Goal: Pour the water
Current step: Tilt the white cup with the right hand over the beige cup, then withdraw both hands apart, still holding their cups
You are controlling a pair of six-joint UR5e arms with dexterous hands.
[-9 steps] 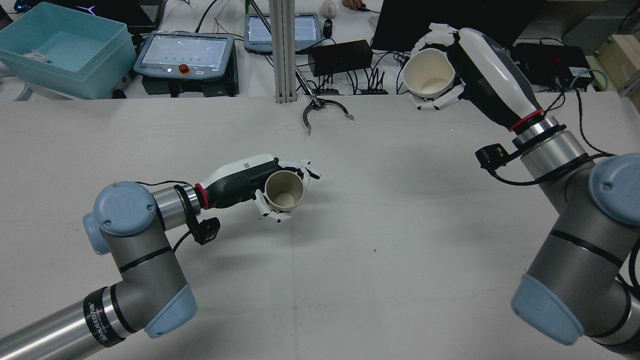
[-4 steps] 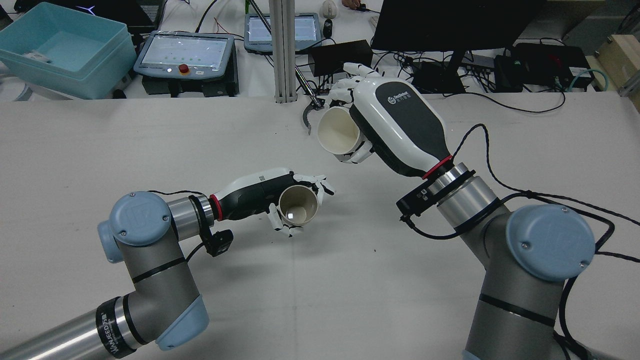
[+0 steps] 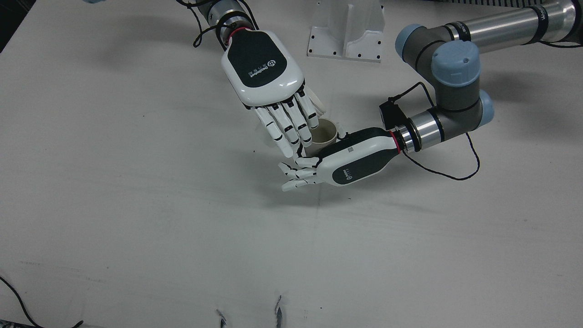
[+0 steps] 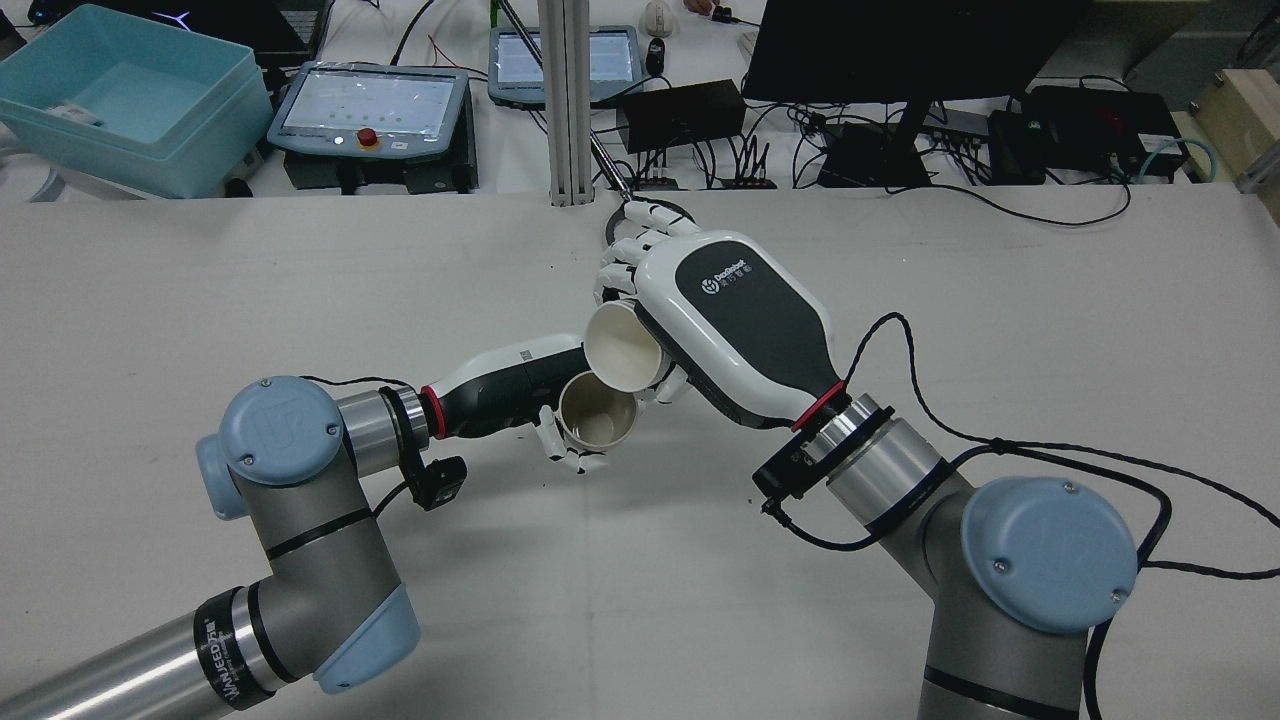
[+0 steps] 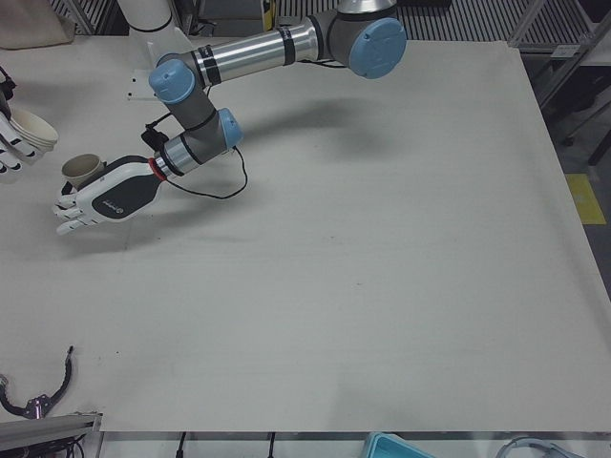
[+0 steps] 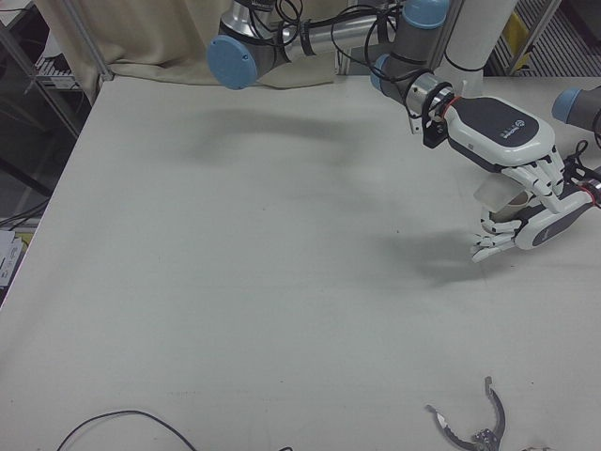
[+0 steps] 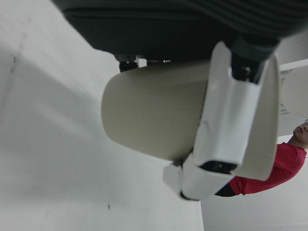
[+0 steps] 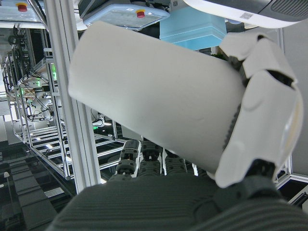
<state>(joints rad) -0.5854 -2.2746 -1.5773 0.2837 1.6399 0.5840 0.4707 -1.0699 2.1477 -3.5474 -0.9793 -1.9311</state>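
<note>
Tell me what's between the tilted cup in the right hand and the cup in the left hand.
Nothing: in the rear view the tilted cup in the right hand overlaps the rim of the lower cup held by the left hand.

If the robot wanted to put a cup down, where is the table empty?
Nearly everywhere. The table is bare on both sides of the hands and in front of them. The one crowded spot is the middle, where the right hand tips its cup over the left hand and its cup.
</note>
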